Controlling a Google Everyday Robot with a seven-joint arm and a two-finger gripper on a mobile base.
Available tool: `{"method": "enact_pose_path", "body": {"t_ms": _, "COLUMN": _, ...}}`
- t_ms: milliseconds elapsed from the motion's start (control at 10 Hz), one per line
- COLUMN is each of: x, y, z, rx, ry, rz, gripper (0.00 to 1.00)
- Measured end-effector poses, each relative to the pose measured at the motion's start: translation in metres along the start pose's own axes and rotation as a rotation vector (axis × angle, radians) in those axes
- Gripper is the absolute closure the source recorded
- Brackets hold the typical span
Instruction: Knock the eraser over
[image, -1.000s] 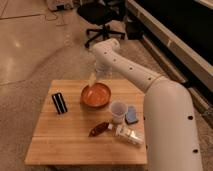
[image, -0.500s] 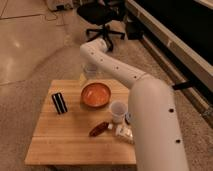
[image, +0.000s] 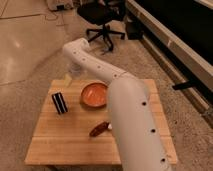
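The eraser (image: 60, 102), a small black block with a pale stripe down its middle, stands upright on the left part of the wooden table (image: 60, 142). My white arm (image: 130, 115) reaches from the lower right up to the table's back left edge. My gripper (image: 68, 80) hangs there, pale, just behind and slightly right of the eraser, apart from it.
An orange bowl (image: 94, 94) sits at the table's back middle, right of the eraser. A dark red oblong object (image: 100, 129) lies nearer the front, beside my arm. A black office chair (image: 102, 17) stands on the floor behind the table.
My arm has swung left; the gripper went from over the bowl to the table's back left edge, nearer the eraser. The eraser still stands. My arm now hides the cup.
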Motion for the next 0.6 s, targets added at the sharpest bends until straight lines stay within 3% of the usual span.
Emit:
{"method": "enact_pose_path", "body": {"t_ms": 300, "x": 0.021, "y": -0.025, "z": 0.014, "rx": 0.008, "ry": -0.006, "rz": -0.056, "gripper": 0.20}}
{"method": "enact_pose_path", "body": {"t_ms": 600, "x": 0.021, "y": -0.048, "z": 0.035, "rx": 0.018, "ry": -0.029, "rz": -0.112, "gripper": 0.20}}
